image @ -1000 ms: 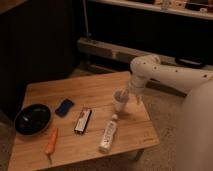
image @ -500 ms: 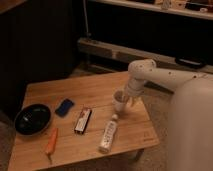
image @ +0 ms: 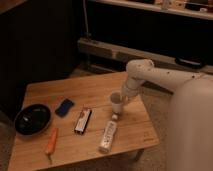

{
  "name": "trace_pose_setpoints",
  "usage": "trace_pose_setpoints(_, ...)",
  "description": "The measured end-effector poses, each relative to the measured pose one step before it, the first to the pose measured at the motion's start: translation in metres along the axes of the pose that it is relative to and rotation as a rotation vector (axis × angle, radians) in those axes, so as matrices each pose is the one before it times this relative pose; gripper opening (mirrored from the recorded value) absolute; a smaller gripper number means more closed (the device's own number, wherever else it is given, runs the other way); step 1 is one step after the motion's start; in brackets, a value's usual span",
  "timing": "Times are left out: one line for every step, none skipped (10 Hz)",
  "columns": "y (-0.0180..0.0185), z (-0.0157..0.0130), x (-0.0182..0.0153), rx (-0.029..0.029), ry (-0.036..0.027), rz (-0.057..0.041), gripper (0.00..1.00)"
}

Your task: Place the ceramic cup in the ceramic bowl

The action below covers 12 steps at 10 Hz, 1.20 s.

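One camera view takes in the whole job. The ceramic cup (image: 116, 103) stands upright on the wooden table (image: 97, 86), toward its far right part. The gripper (image: 123, 96) sits at the cup's right rim, clenched, and by the look of it pinches the cup's wall. The cup does not appear to be off the wood yet.

Measured from the cup, the ceramic bowl (image: 40, 112) lies well apart to the left, slightly nearer the camera, at the table's left edge. A blue sponge (image: 64, 107) lies between cup and bowl, just beside the bowl. A dark flat box (image: 82, 120) lies left of the cup and nearer the camera, a clear bottle (image: 108, 135) on its side just in front of the cup, and a carrot (image: 51, 142) far left and forward.

To do the lift well, I judge:
- rise straight up first, since a rim pinch on glazed ceramic may slip or tip;
- carry left high enough to pass over the sponge;
- keep the cup level, stop over the bowl's middle, and lower until it seats before letting go.
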Motion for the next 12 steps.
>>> trace_pose_setpoints(0.03051,-0.01998,0.00562,-0.01750,-0.02119,-0.05683,0.00)
trace_pose_setpoints(0.02827,-0.01345,0.00414,-0.00626,-0.01221,-0.05149,0.00)
trace_pose_setpoints(0.02689,-0.00711,0.00191,-0.00658,-0.00983,-0.04737,0.00)
trace_pose_setpoints(0.03266,-0.00472,0.00121,-0.00623,-0.00778,-0.05836,0.00)
trace_pose_setpoints(0.03211,-0.00318,-0.00175,-0.00822,-0.00474,-0.05608,0.00)
trace_pose_setpoints(0.01758,0.00061,-0.00282,-0.00351,-0.00085,-0.03277,0.00)
trace_pose_setpoints(0.03184,0.00088,-0.00464,-0.01533,0.00115,-0.05851,0.00)
trace_pose_setpoints(0.02814,0.00283,-0.00403,-0.01427,0.00424,-0.05634,0.00)
trace_pose_setpoints(0.02044,0.00224,-0.00329,-0.01312,0.00180,-0.04145,0.00)
trace_pose_setpoints(0.02791,0.00434,-0.00434,-0.01595,0.00733,-0.06109,0.00)
trace_pose_setpoints(0.02592,0.00477,-0.00545,-0.01672,0.00708,-0.05826,0.00)
trace_pose_setpoints(0.02731,0.00565,-0.00544,-0.03159,0.01245,-0.06441,0.00)
